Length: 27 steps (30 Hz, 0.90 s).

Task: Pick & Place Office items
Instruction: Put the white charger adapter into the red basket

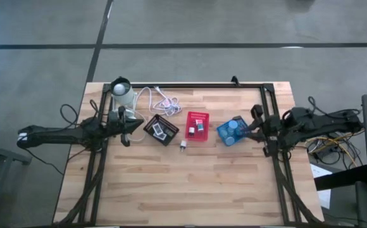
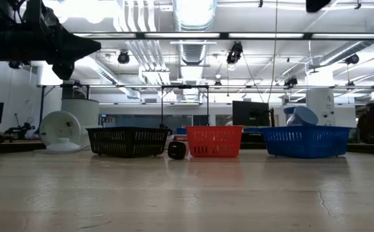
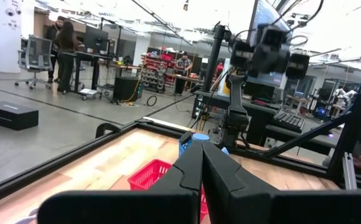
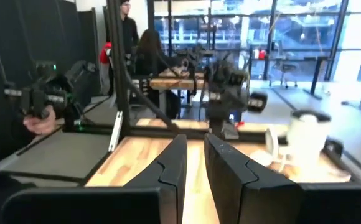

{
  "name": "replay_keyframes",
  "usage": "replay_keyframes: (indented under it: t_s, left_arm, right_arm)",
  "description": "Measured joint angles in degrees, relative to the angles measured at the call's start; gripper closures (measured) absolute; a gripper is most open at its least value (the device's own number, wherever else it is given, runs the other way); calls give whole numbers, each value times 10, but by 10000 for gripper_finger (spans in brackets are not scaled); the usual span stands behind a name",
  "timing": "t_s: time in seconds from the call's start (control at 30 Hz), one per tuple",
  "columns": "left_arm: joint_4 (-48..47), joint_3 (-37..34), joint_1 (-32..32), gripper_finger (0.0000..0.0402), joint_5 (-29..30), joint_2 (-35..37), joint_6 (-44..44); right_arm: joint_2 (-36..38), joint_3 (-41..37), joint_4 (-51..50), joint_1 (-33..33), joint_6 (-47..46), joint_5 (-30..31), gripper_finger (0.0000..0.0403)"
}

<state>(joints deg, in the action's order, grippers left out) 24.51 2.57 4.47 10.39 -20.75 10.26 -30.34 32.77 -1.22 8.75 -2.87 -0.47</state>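
Three mesh bins stand in a row mid-table: black (image 1: 160, 130), red (image 1: 197, 125) and blue (image 1: 233, 131). Small office items lie inside them, among them pale-blue round pieces (image 1: 232, 126) in the blue bin, one rising above its rim (image 2: 301, 116). One small white item (image 1: 183, 146) stands alone on the wood in front of the red bin (image 2: 177, 149). My left gripper (image 3: 202, 155) is shut and empty, held level just left of the black bin (image 1: 128, 135). My right gripper (image 4: 195, 155) hangs level beside the blue bin's right side (image 1: 252, 130), its fingers a narrow gap apart with nothing between them.
A white lamp (image 1: 121, 92) with its coiled white cable (image 1: 158, 100) stands at the far left behind the black bin. A black frame (image 1: 190, 85) runs around the table's edges. The near half of the wooden table (image 1: 183, 190) is bare.
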Motion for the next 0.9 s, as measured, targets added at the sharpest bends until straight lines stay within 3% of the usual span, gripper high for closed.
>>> replay_keyframes:
  t_s: [0.4, 0.9]
  left_arm:
    - [-1, 0, 0, 396, 0, 0, -2]
    - [4, 0, 0, 396, 0, 0, 3]
  right_arm:
    - [5, -117, 111, -6, 28, -4, 349]
    - [255, -188, 42, -35, 3, -9, 349]
